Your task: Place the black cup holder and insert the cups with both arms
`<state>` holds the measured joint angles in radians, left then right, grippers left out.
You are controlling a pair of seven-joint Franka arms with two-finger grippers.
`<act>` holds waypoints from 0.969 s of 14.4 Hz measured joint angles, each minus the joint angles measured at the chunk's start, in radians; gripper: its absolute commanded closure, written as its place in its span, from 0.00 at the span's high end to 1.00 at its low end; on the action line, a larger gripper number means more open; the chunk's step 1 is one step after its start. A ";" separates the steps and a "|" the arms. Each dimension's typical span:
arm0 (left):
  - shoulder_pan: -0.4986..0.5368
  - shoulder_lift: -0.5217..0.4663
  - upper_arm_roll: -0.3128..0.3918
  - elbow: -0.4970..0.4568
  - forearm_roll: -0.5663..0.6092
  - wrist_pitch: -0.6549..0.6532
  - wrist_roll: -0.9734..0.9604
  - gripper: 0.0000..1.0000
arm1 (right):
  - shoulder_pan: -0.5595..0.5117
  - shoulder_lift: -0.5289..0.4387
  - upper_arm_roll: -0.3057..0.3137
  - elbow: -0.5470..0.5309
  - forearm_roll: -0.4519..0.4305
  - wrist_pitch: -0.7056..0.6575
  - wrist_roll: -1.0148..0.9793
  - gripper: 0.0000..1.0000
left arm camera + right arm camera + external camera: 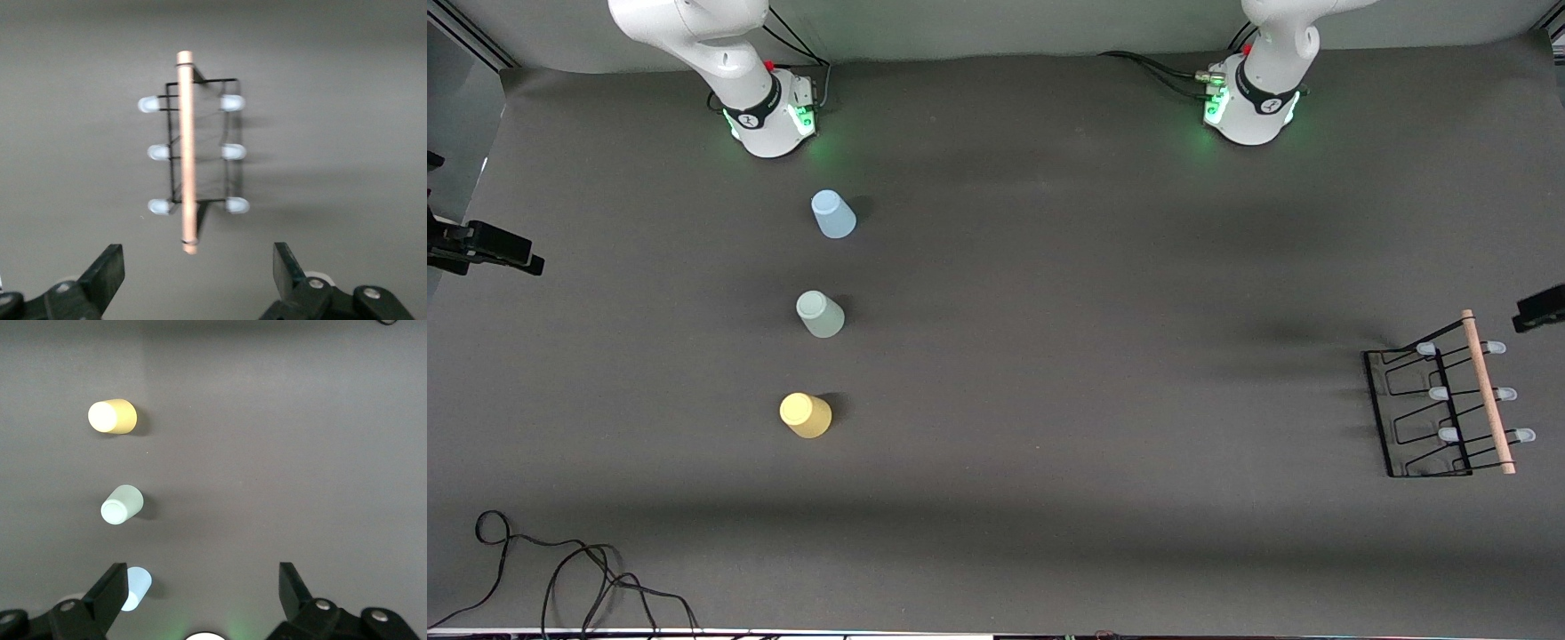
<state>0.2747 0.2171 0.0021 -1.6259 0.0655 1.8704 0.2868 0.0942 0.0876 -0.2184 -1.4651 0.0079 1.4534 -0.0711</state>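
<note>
The black cup holder [1440, 404] stands on the table at the left arm's end, its wooden rod handle [1488, 391] on top and capped prongs at both sides. It also shows in the left wrist view [200, 150]. My left gripper [198, 273] is open and empty, high above it. Three cups stand mouth down in a row toward the right arm's end: light blue [833, 214], pale green [820, 314] and yellow [806, 415], the yellow nearest the front camera. My right gripper [201, 593] is open and empty, high over the table beside the blue cup [137, 588].
The two arm bases [774, 120] [1249, 111] stand along the table's edge farthest from the front camera. Loose black cables [560, 578] lie at the near corner by the right arm's end. My grippers' black fingers jut in at both table ends.
</note>
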 measured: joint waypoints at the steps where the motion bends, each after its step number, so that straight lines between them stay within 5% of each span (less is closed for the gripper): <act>1: 0.021 0.009 0.000 -0.052 0.000 0.067 0.019 0.97 | 0.000 0.002 0.000 0.000 0.000 0.000 0.000 1.00; 5: 0.040 0.028 0.000 -0.237 0.005 0.224 0.035 0.94 | 0.000 0.003 -0.001 0.000 0.000 0.000 0.000 1.00; 8: 0.047 0.055 0.000 -0.256 0.013 0.231 0.063 0.93 | -0.001 0.003 -0.003 0.000 0.000 -0.001 0.000 1.00; 14: 0.048 0.118 -0.005 -0.243 0.039 0.291 0.099 0.75 | -0.001 0.003 -0.006 0.000 0.000 -0.002 0.000 1.00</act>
<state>0.3228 0.3351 -0.0026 -1.8691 0.1044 2.1612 0.3860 0.0934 0.0907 -0.2240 -1.4651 0.0080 1.4514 -0.0711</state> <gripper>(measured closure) 0.145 0.000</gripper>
